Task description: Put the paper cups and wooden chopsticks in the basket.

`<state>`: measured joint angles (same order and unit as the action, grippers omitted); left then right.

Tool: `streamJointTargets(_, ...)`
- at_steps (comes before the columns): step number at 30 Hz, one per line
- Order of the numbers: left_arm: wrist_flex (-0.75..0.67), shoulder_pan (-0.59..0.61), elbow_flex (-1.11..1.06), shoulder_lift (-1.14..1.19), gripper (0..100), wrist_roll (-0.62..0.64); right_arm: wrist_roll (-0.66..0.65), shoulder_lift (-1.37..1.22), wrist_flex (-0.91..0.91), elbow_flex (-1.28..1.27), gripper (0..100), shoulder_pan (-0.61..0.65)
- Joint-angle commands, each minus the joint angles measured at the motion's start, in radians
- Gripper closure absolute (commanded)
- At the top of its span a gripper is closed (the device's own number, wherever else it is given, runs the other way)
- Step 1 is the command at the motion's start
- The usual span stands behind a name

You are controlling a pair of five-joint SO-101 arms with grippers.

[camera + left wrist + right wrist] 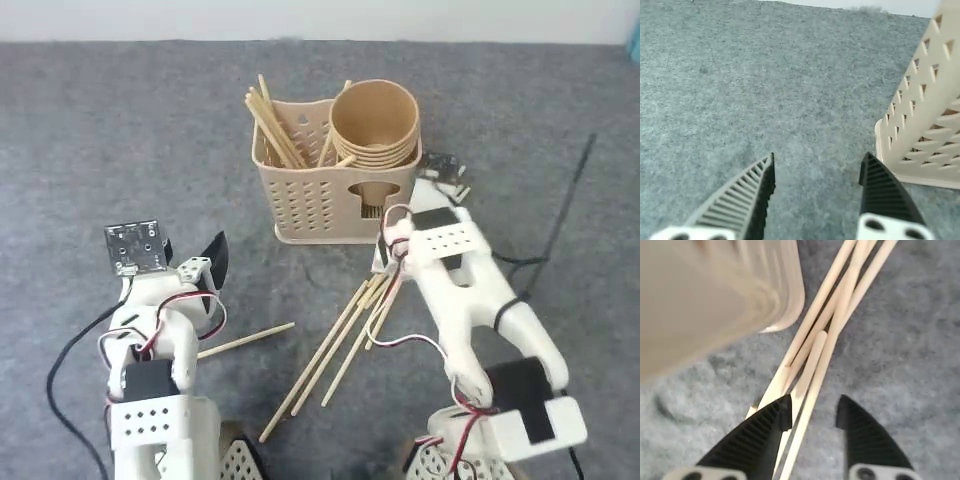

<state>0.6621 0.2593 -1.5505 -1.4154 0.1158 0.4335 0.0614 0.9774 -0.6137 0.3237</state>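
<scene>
High view: grey worktop (100, 130) carrying two arms, a basket and chopsticks.
Right arm (450, 260): stretched toward the basket's near corner; jaws partly open over the top ends of the loose chopsticks, gripping nothing.
Left arm (160, 330): well short of the basket; jaws wide open and empty over bare worktop.
Basket (310, 205): beige, perforated, upright at the far middle.
Paper cups (375, 115): nested stack standing in the basket's side nearer the right arm.
Basket chopsticks (275, 130): bundle leaning in the other side.
Loose chopsticks (330, 355): fanned on the worktop between the arms.
Single chopstick (245, 340): lying apart, beside the left arm.
</scene>
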Motion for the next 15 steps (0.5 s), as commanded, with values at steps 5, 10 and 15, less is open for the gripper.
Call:
streamJointTargets(5, -0.014, 0.002, 0.002, -0.015, 74, -0.02, 0.011, -0.031, -0.041, 0.006, 86.3, 0.008)
streamJointTargets(10, -0.015, -0.002, 0.001, -0.015, 74, -0.02, 0.009, -0.047, -0.058, 0.003, 92.9, -0.012)
streamJointTargets(15, -0.015, -0.003, 0.001, -0.015, 74, -0.02, -0.003, -0.039, -0.033, -0.012, 98.7, -0.061)
